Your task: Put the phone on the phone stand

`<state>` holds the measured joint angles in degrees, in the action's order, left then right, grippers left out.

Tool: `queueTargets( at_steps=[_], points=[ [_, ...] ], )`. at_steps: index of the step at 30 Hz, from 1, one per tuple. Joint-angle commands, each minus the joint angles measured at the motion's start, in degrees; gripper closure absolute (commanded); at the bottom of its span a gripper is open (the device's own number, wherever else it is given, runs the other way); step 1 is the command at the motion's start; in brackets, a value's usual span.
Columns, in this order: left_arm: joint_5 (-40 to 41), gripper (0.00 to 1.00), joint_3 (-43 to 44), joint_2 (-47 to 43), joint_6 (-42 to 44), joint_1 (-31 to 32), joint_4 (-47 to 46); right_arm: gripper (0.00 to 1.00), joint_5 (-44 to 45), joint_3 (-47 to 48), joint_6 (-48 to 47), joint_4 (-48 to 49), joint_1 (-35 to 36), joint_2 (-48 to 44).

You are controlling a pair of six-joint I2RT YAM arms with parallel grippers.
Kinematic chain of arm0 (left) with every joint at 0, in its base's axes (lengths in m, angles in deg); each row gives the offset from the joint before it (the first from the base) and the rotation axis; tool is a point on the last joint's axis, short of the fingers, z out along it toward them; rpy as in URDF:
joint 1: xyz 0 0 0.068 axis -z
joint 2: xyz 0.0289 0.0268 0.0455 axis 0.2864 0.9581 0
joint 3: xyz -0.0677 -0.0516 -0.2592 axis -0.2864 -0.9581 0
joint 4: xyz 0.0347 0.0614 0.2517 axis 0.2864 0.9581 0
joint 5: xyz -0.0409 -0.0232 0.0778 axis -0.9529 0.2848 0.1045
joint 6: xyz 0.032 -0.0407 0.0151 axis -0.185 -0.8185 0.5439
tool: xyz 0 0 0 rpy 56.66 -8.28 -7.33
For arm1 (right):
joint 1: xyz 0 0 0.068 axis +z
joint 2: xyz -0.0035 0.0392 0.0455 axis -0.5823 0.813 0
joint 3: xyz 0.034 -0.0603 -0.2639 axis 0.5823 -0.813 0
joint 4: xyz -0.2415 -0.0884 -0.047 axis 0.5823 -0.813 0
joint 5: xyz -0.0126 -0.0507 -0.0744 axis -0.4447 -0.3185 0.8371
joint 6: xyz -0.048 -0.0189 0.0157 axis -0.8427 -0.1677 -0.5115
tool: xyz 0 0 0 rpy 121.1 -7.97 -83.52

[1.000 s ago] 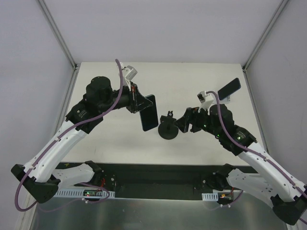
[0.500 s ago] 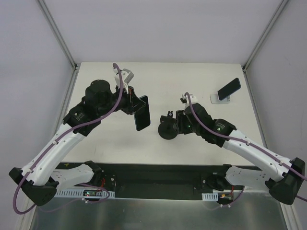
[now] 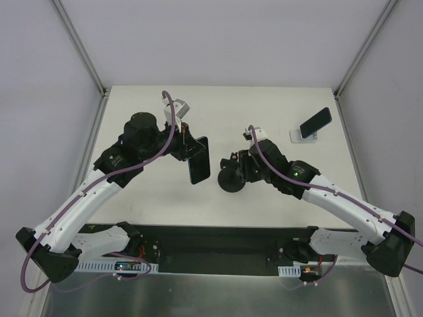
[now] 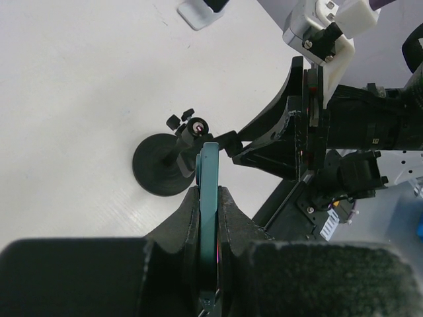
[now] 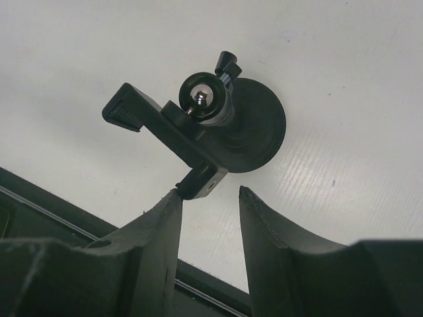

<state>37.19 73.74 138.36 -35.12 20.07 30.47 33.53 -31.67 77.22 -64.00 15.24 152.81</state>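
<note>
My left gripper [image 3: 188, 148] is shut on the phone [image 3: 199, 160], a slim dark slab held on edge above the table, just left of the black pole stand. In the left wrist view the phone's teal edge [image 4: 209, 173] is pinched between my fingers [image 4: 187, 221]. The silver-white phone stand [image 3: 304, 136] sits at the far right with a second dark phone [image 3: 316, 121] leaning on it; it also shows in the left wrist view [image 4: 195, 13]. My right gripper [image 3: 240, 165] is open, and in the right wrist view [image 5: 210, 190] its left fingertip touches the pole stand's clamp.
The black round-based pole stand [image 3: 231, 178] with a clamp top [image 5: 168, 122] stands mid-table between the two grippers. Its round base [image 5: 259, 135] lies just beyond my right fingers. A black strip runs along the near table edge [image 3: 211, 234]. White walls enclose the table.
My right gripper has moved slightly down and turned beside the black pole stand's clamp. My left gripper has shifted slightly left and down with the phone still held.
</note>
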Motion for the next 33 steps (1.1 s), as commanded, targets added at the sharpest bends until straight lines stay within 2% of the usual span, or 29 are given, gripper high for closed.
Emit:
queueTargets(
  at_steps=[1,9,15,24,29,31,33],
  points=[
    [-2.8,1.00,-0.1,0.5,-1.8,0.2,-6.2,0.58,0.2,2.8,-1.6,2.1,0.1,0.4],
    [-3.3,1.00,-0.4,1.2,-2.0,0.5,-8.1,0.58,-0.4,3.5,-2.1,2.1,0.2,1.5],
    [-3.0,1.00,-0.4,1.6,-1.7,0.6,-8.3,0.53,-2.1,3.4,-2.2,2.6,0.1,1.6],
    [-3.1,1.00,0.0,2.5,-1.8,0.6,-8.4,0.55,-1.7,3.4,-1.9,3.2,0.1,2.6],
    [-3.5,1.00,-0.2,2.9,-2.1,0.6,-8.7,0.68,0.4,3.8,-2.9,3.2,0.3,3.0],
    [-4.2,1.00,-0.1,3.4,-1.8,0.6,-8.9,0.79,0.5,4.0,-4.3,3.3,0.1,3.0],
    [-5.1,1.00,0.1,3.7,-1.4,0.6,-9.0,0.86,0.5,3.8,-5.7,3.2,-0.1,2.6]
  ],
)
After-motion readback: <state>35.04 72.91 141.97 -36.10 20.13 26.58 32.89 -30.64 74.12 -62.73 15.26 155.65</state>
